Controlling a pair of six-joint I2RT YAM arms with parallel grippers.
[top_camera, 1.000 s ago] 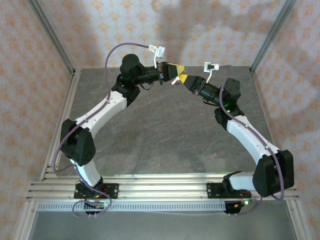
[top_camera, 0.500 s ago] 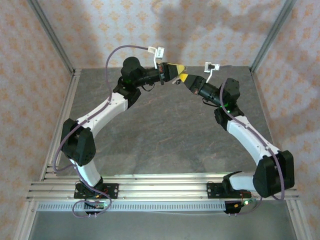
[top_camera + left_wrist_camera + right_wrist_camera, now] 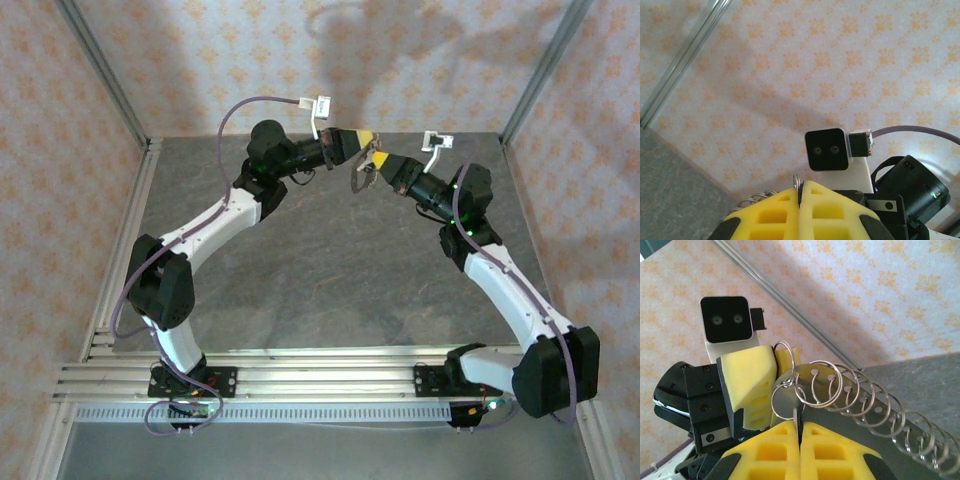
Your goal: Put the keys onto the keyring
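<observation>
My left gripper (image 3: 358, 140) is raised at the back of the table, shut on the keyring (image 3: 785, 351), a thin silvery loop whose edge pokes out between its yellow fingertips (image 3: 796, 181). From that loop a metal strip strung with several wire rings (image 3: 860, 395) trails away to the front and slightly left and hangs between the grippers (image 3: 362, 180). My right gripper (image 3: 800, 424) faces the left one, tip to tip, shut on a thin sliver seen edge-on, pale with a dark side, which looks like the key (image 3: 799, 414). Its tip sits right at the linked rings.
The grey table (image 3: 330, 270) lies well below both grippers. Aluminium posts (image 3: 100, 75) stand at the back corners in front of patterned walls. A rail (image 3: 320, 375) runs along the near edge. The right wrist's camera block (image 3: 827, 149) sits close in front of the left gripper.
The right gripper has shifted a little to the right and both stayed shut. The right arm's wrist and elbow swung right, and the ring strip now hangs in plain sight between the two grippers.
</observation>
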